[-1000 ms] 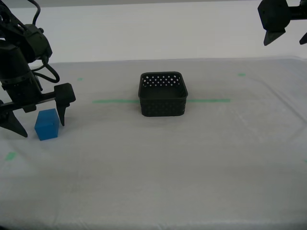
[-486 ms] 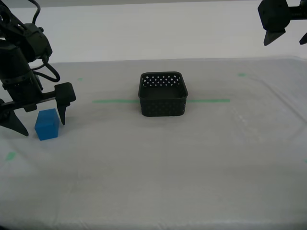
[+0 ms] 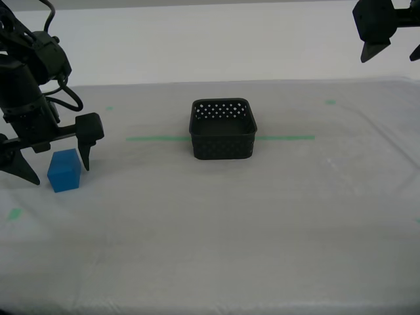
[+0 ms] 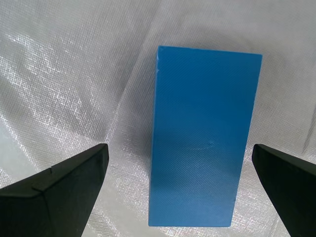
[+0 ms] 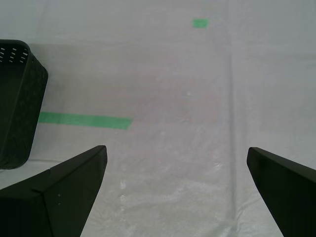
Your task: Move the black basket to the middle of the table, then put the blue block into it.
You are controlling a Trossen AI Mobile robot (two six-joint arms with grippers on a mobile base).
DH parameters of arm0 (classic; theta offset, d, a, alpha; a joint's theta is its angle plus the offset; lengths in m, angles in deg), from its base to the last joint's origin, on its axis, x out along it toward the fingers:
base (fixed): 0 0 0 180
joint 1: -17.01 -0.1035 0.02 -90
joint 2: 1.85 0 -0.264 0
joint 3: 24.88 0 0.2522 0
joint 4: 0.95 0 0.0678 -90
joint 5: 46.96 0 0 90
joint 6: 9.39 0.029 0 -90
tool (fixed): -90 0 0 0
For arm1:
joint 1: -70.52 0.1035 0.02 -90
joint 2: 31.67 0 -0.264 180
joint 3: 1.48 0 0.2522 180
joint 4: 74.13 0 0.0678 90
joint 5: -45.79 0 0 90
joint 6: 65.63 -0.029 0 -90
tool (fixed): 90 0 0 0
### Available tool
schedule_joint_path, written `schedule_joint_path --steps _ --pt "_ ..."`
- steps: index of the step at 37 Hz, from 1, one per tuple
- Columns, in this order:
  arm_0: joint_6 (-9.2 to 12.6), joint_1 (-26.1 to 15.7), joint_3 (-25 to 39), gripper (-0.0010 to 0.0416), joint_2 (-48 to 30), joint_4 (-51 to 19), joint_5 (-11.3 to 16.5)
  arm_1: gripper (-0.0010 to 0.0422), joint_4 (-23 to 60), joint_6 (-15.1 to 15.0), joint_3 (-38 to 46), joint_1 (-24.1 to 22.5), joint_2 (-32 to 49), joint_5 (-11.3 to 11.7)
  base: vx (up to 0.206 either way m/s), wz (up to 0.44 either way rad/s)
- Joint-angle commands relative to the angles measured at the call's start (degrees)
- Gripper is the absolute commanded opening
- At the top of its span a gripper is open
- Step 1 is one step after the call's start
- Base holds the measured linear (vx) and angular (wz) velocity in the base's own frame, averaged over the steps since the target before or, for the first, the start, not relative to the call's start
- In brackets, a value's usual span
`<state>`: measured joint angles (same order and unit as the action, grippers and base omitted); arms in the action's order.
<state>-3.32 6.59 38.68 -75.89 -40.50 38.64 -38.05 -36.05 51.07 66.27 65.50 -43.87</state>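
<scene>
- Exterior view: black basket (image 3: 222, 129) sits mid-table (image 3: 262, 216) on the green line (image 3: 157, 138).
- My second hand (image 3: 54, 164) straddles the blue block (image 3: 64, 170), fingers spread, probably untouched, ready to grip.
- My first hand (image 3: 388, 52) hangs open, clear.

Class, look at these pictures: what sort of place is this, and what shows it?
Probably a robot test bench. A table covered in white cloth carries a green tape line as a marker, with only a black basket and a blue block as props.
</scene>
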Motion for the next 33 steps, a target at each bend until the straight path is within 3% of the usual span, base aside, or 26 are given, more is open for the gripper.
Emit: schedule_joint_path --steps 1,9,33 --pt "-0.09 -0.02 0.09 0.0399 0.02 0.07 -0.15 0.04 -0.04 -0.17 0.0 0.0 -0.02 0.13 0.0 0.0" --pt "-0.09 -0.02 0.07 0.0399 0.02 0.07 -0.15 0.0374 -0.07 -0.15 0.0 0.0 -0.02 0.13 0.0 0.0" --pt "-0.09 -0.02 0.07 0.0399 0.02 0.07 -0.15 0.0144 0.33 -0.26 -0.02 0.0 -0.02 0.09 0.0 0.0"
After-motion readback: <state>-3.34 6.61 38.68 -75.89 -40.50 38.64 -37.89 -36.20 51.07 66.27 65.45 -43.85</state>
